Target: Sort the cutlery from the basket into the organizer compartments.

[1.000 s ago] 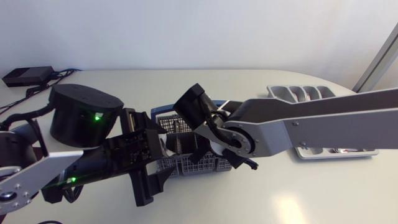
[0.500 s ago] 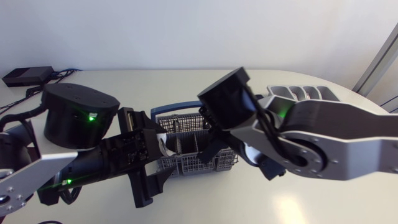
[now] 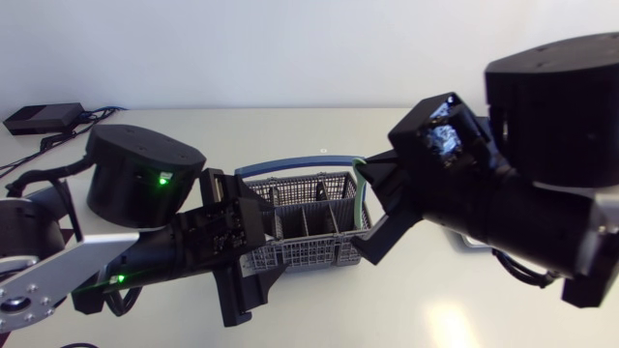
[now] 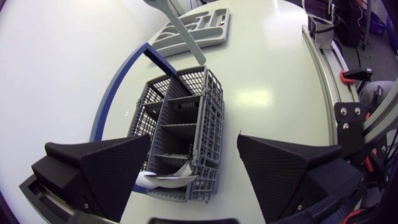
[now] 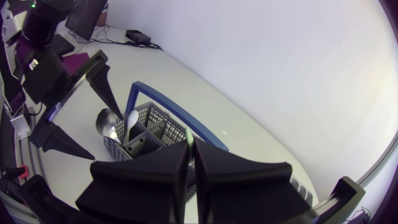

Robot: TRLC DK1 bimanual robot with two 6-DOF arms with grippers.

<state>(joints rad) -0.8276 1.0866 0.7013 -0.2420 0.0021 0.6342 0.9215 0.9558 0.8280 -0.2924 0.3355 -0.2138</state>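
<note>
A grey mesh basket [image 3: 305,230] with a blue arched handle [image 3: 290,161] stands mid-table. My right gripper [image 3: 372,208] hangs over its right end, shut on a thin piece of cutlery with a pale green handle [image 3: 361,191]. That handle [image 4: 180,25] also shows above the basket [image 4: 180,127] in the left wrist view. The right wrist view has only a pale sliver [image 5: 188,145] between the closed fingers of the right gripper [image 5: 189,146]. My left gripper [image 4: 193,180] is open at the basket's near left end, one finger [image 4: 93,168] on either side. Spoons [image 5: 109,124] remain in the basket.
The grey organizer [image 4: 193,28] lies beyond the basket, to its right; in the head view my right arm covers it. A black box [image 3: 39,118] with cables sits at the far left back corner. Bare table lies in front of the basket.
My right arm has lifted up and back to the right, out of the basket, with the thin cutlery piece in its shut fingers. The left arm has barely shifted.
</note>
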